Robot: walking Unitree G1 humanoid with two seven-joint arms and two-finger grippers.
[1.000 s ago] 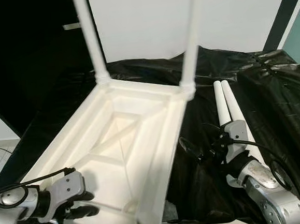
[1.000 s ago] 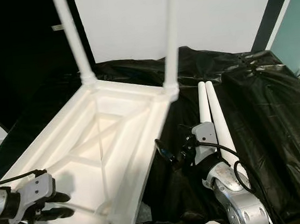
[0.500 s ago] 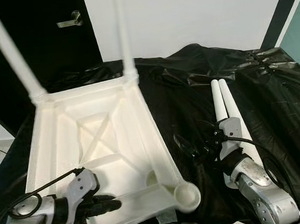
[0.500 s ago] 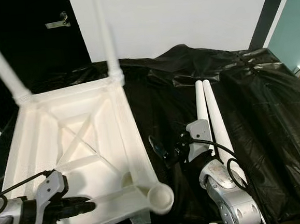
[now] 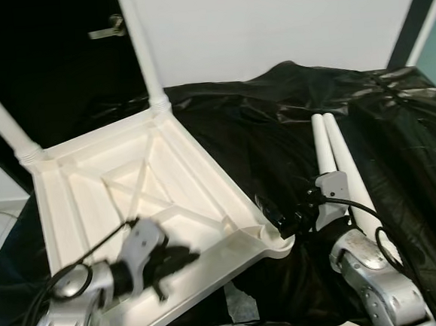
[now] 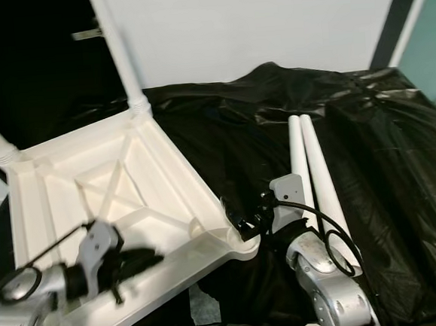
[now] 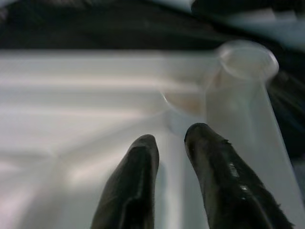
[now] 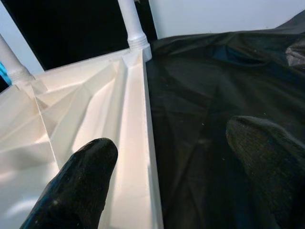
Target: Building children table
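Note:
An upturned white plastic table top (image 5: 92, 195) lies on a black sheet, with two white legs (image 5: 143, 55) standing up from its far corners. My left gripper (image 5: 182, 258) lies over the near rim, its fingers (image 7: 143, 152) nearly together and empty. The empty corner socket (image 7: 248, 59) is just beyond them. My right gripper (image 5: 283, 218) is open beside that same corner (image 5: 275, 241), with the table's rim (image 8: 136, 143) and the sheet between its fingers (image 8: 81, 181). Two loose white legs (image 5: 337, 161) lie side by side behind the right wrist.
The black plastic sheet (image 5: 262, 144) covers the whole work surface, with wrinkles and folds. A white wall (image 5: 267, 23) rises behind, and a dark door with a handle (image 5: 105, 30) stands at the back left. The right part of the sheet (image 5: 412, 140) is bare.
The table top has turned, bringing its near empty corner up to the right gripper. My left gripper has moved up and right with the near rim. The view has hardly shifted.

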